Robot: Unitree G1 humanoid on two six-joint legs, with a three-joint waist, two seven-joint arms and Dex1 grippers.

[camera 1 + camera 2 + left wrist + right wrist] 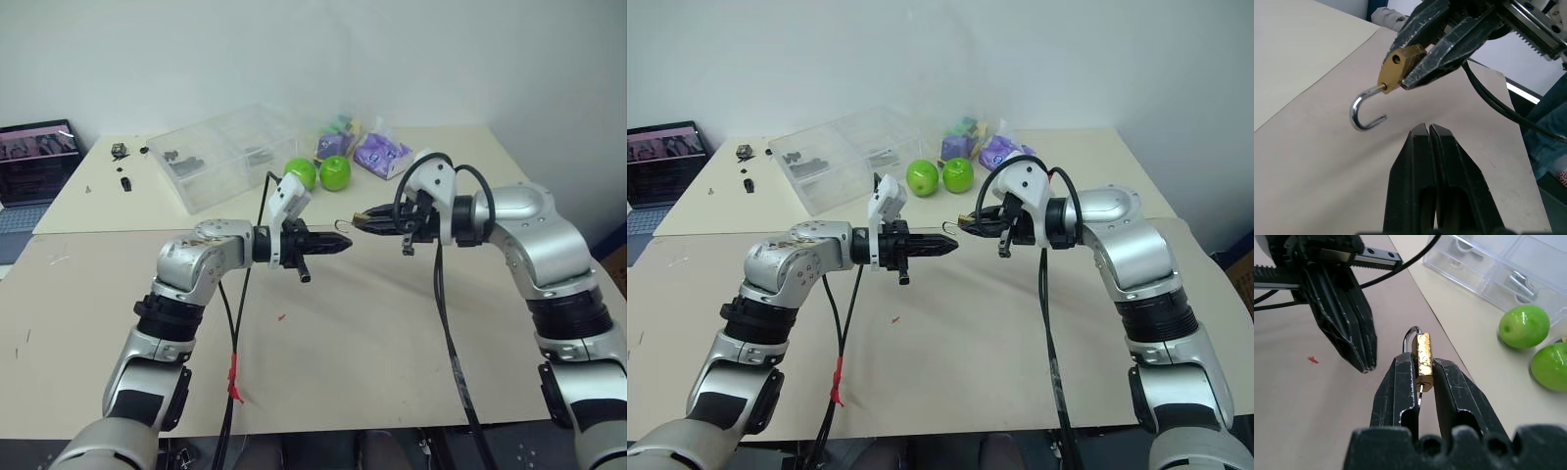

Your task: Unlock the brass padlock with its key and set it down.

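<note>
The brass padlock (1398,66) hangs in the air above the table's middle, with my right gripper (1422,361) shut on its body. Its silvery shackle (1364,111) stands swung open, one end free. A thin silvery key (1421,392) sticks out of the padlock's underside, between the right fingers (1396,387). My left gripper (1426,128) is shut with nothing in it; its tips sit just short of the shackle and point toward the right gripper (361,221). In the head views the padlock (963,218) lies between the two grippers.
A clear plastic compartment box (220,152) stands at the back of the table. Two green apples (301,173) (335,173) and purple bags (380,154) lie behind the grippers. A laptop (34,162) is at far left. A red speck (281,316) lies on the table below the arms.
</note>
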